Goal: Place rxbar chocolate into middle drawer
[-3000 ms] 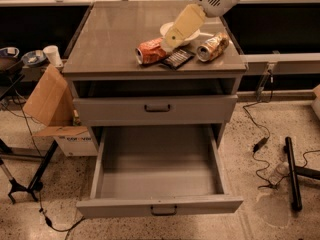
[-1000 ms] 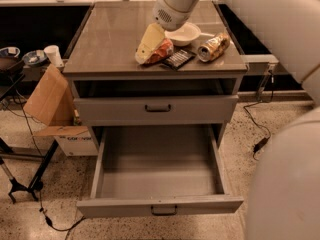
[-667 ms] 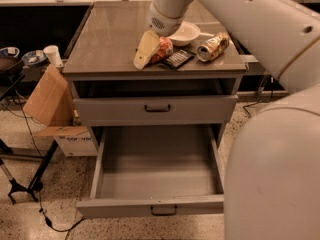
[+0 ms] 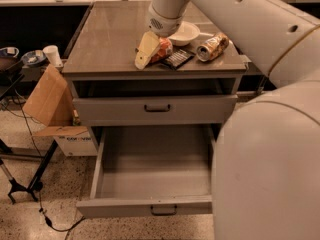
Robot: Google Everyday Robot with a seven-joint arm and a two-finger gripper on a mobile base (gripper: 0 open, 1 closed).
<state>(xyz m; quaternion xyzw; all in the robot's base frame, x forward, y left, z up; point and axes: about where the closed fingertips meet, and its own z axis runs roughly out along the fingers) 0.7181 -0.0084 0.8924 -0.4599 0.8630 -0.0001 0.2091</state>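
The rxbar chocolate, a small flat black bar, lies on the cabinet top between a crushed orange can and a crushed gold-silver can. My gripper hangs low over the cabinet top, just left of the orange can and partly covering it, a short way left of the bar. The middle drawer is pulled wide open below, with nothing in it. My arm fills the right side of the view and hides the drawer's right side.
A white bowl stands behind the cans. The shallower grey drawer with a black handle is partly open above the wide-open one. A cardboard box, a white cup and stand legs are at the left.
My gripper has moved left and down, from above the bowl to the left side of the orange can. My arm has swung in and now covers the right of the view.
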